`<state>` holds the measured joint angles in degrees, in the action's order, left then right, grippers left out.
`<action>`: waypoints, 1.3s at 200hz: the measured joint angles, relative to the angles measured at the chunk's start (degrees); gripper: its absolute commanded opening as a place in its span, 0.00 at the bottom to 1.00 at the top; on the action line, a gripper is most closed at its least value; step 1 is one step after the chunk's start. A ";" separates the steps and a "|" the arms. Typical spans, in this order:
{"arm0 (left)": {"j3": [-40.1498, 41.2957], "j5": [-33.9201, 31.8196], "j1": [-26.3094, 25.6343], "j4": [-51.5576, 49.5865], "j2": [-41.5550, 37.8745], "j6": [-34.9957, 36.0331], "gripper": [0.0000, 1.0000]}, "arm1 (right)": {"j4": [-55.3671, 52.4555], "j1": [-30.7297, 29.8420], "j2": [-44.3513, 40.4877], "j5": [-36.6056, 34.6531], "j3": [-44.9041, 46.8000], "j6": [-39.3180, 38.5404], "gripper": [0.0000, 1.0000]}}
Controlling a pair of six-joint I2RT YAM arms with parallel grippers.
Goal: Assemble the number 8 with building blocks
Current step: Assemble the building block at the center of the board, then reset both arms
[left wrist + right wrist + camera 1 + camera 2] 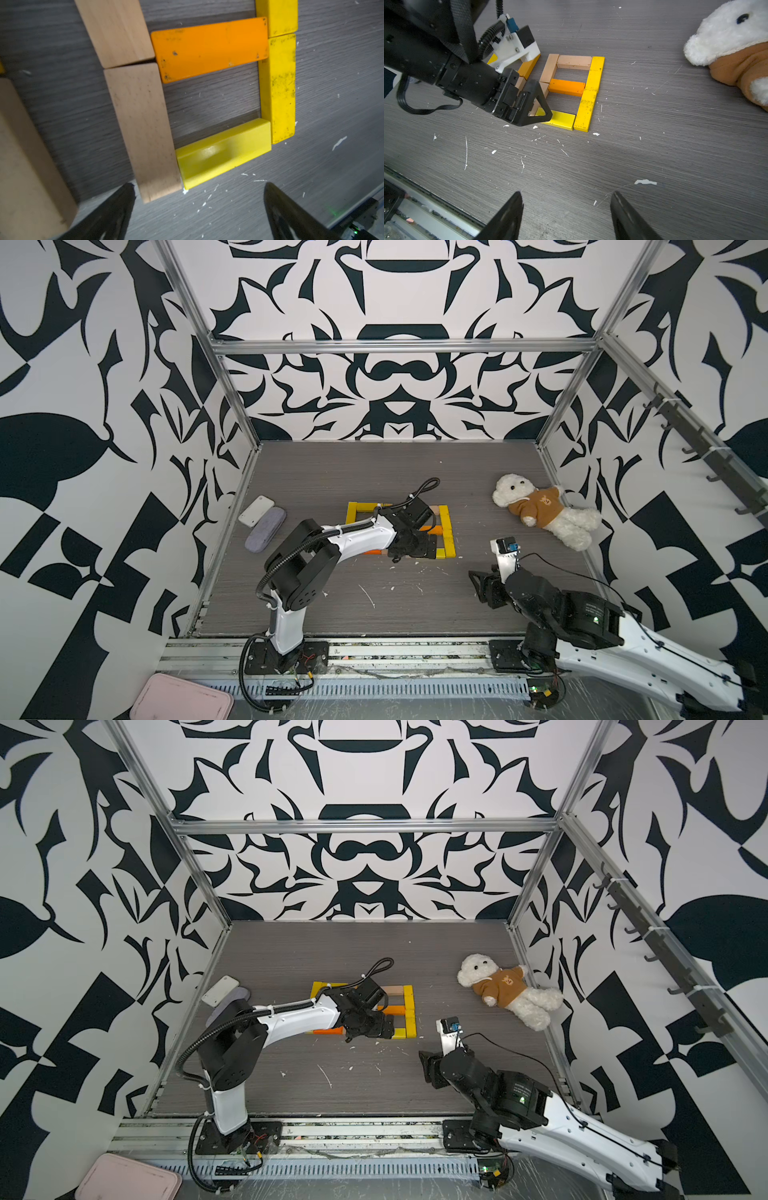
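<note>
The blocks lie flat mid-table, and in the right wrist view we read them as a closed figure. A tan column and a yellow column form the sides. A tan bar runs across the far end, an orange bar across the middle and a yellow bar across the near end. More yellow and orange blocks sit just beside it under the left arm. Both top views show them as a second frame, but we cannot tell how it joins.

We judge the 8 as good as built, with the step in hand being the seating of the yellow bar at the near corner. Next, we think, the claw should rise straight up, clear of the corner. A sideways drag could knock the yellow bar out of line with the tan column.

The left claw hangs low over that corner with its jaws spread wide and nothing between them. In the right wrist view one finger overlaps the yellow bar's end, and we cannot tell whether it touches. The right claw is partly spread and empty over bare table, well apart from the blocks.

Farther out are a bear on one side and two cases on the other.
</note>
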<state>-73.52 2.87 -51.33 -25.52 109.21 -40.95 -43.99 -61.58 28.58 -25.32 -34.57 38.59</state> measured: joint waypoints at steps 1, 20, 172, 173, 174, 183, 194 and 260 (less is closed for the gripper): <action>0.00 0.00 0.00 0.00 0.04 0.00 0.99 | 0.00 0.00 0.00 0.00 0.00 0.00 0.70; 0.00 0.04 0.00 0.02 0.37 -0.13 0.99 | 0.07 0.00 0.00 0.00 0.00 -0.02 0.70; 1.99 1.53 0.00 2.43 -0.48 -0.35 0.99 | 0.17 0.00 0.00 -1.84 0.00 0.28 0.78; 2.03 1.49 0.00 2.43 -0.52 -0.33 0.99 | 0.22 0.00 0.04 -1.95 0.00 0.37 0.78; 2.10 1.44 0.00 2.43 -0.66 -0.31 0.99 | 0.22 0.00 0.07 -1.99 0.00 0.31 0.78; 2.58 0.90 0.00 2.43 -1.68 0.13 0.99 | 0.46 0.00 0.52 -2.95 0.00 0.02 0.80; 3.34 -0.02 0.00 2.49 -3.56 0.94 0.99 | 1.05 0.00 1.68 -4.22 0.00 -0.37 0.81; 9.53 -7.15 6.75 5.16 -21.81 6.03 0.99 | 15.23 12.17 10.51 -2.56 1.11 -7.87 0.86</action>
<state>-63.99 -4.27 -44.58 -20.36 87.39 -34.92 -28.75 -49.41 39.09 -27.88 -33.45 30.72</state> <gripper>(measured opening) 0.993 0.862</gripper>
